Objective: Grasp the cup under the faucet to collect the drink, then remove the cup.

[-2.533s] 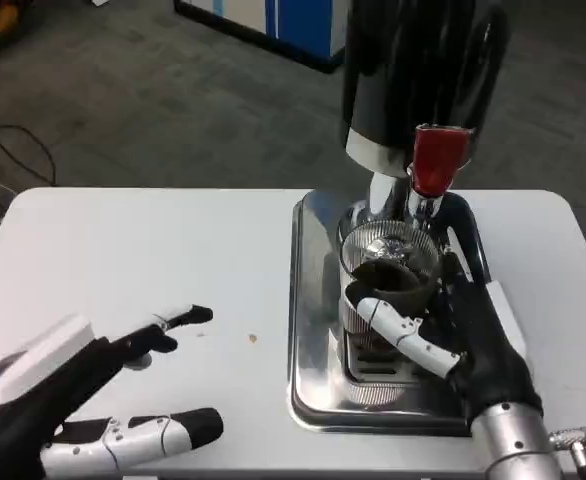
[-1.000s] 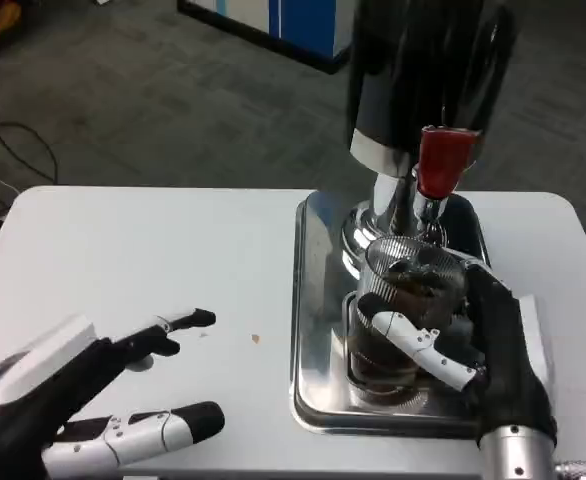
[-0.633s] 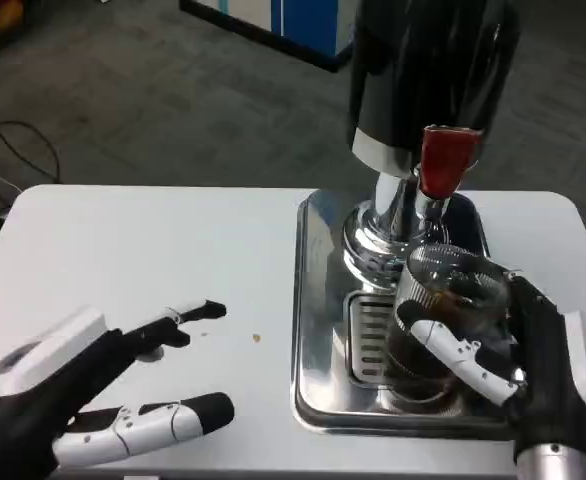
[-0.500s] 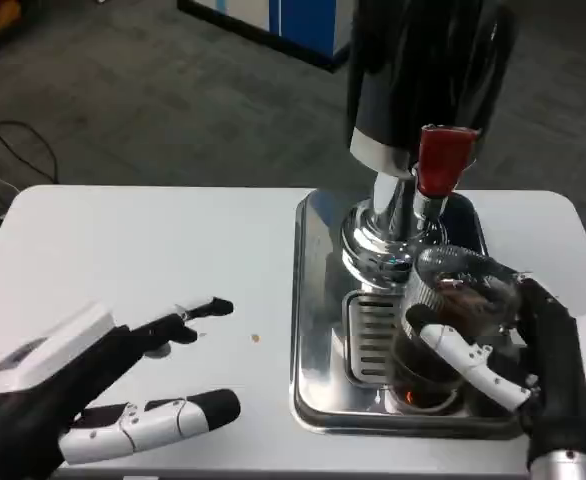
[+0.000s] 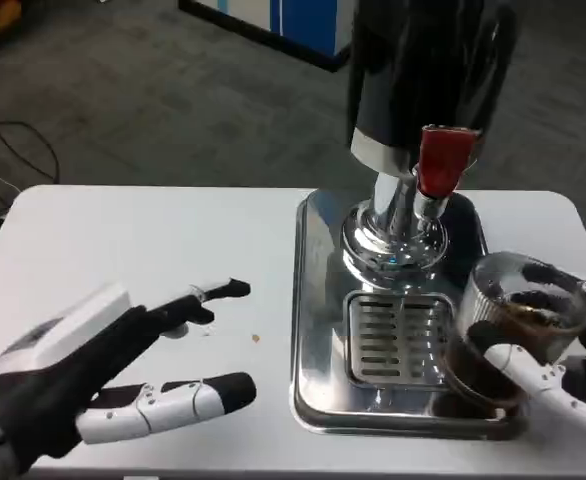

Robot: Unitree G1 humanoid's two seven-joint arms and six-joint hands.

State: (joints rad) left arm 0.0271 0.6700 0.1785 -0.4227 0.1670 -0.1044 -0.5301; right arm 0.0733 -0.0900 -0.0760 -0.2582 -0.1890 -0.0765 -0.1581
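Head view: white table (image 5: 123, 230) w/ a big black drink dispenser (image 5: 428, 70) at the far right, red tap handle (image 5: 443, 160) on its front. Below it sits a steel drip tray (image 5: 318, 330) w/ a slotted grate (image 5: 393, 335) in the middle. The cup (image 5: 518, 325), clear and ribbed, holds dark drink, so collecting looks done. It is at the right near corner of the tray, well to the right of the faucet, not under it, so removal seems under way; if it touches the tray or is lifted I cannot tell. Right hand (image 5: 558, 360) is clamped round the cup, fingers wrapped on its side. Left hand (image 5: 123, 375) hovers above the table at the near left, fingers apart, holding nothing. What is left, I judge: bring the cup fully off the tray and set it down.
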